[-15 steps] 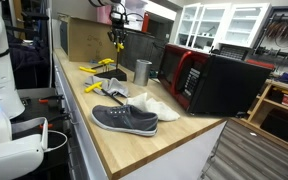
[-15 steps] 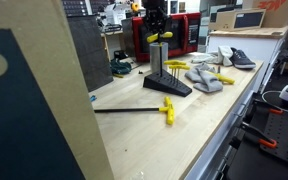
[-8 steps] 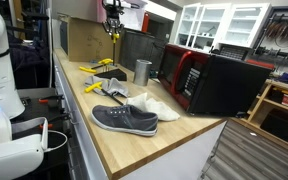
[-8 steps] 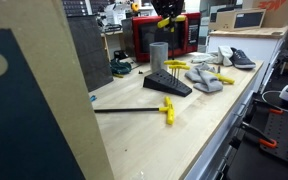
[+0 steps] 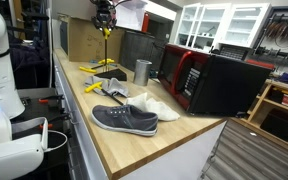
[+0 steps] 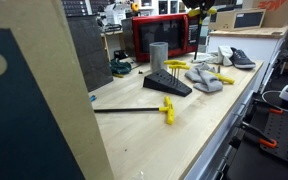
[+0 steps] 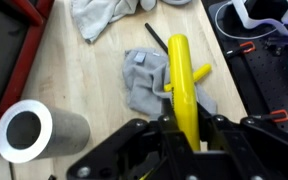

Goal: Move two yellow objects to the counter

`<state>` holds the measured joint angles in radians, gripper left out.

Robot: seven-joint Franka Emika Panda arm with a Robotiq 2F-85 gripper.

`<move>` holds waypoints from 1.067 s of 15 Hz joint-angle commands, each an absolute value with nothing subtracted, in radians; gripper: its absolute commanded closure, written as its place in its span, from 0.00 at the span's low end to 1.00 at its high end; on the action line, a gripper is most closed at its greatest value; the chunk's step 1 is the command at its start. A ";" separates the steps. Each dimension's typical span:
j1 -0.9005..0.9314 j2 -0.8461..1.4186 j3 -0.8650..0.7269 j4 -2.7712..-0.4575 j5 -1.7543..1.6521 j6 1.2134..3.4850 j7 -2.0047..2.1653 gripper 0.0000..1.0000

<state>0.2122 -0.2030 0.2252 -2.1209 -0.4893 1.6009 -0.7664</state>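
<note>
My gripper [image 7: 184, 138] is shut on a long bright-yellow piece [image 7: 180, 85] and holds it high above the wooden counter [image 7: 64, 70]. In both exterior views the gripper [image 5: 104, 14] [image 6: 198, 6] is near the top edge, with the yellow piece [image 5: 106, 31] hanging from it. In the wrist view a second yellow piece [image 7: 198, 72] lies below on a grey cloth [image 7: 144, 85]. More yellow pieces lie on the counter [image 5: 92, 87] [image 6: 169, 110] [image 6: 222, 78].
A steel cup [image 7: 34, 130] [image 5: 142, 71] stands near a black wedge stand [image 6: 169, 83]. A grey sneaker [image 5: 124, 120], a white cloth [image 5: 152, 106] and the dark red-and-black microwave [image 5: 209, 80] are on the counter. A black rod [image 6: 124, 110] lies beside a cardboard box [image 5: 82, 38].
My gripper has risen with the yellow piece in it, away from the steel cup and stand, to the top edge of both exterior views.
</note>
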 commanded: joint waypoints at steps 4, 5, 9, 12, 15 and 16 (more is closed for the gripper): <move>0.250 -0.308 0.248 -2.259 -0.619 1.446 -0.644 0.94; 0.253 -0.309 0.246 -2.271 -0.636 1.433 -0.633 0.94; 0.253 -0.304 0.202 -2.311 -0.595 1.485 -0.614 0.94; 0.241 -0.316 0.152 -2.328 -0.480 1.570 -0.622 0.94; 0.216 -0.356 0.105 -2.354 -0.421 1.627 -0.618 0.94; 0.207 -0.372 0.094 -2.360 -0.423 1.630 -0.613 0.94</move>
<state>0.2300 -0.2929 0.1230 -2.3221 -0.4469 1.5999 -0.6373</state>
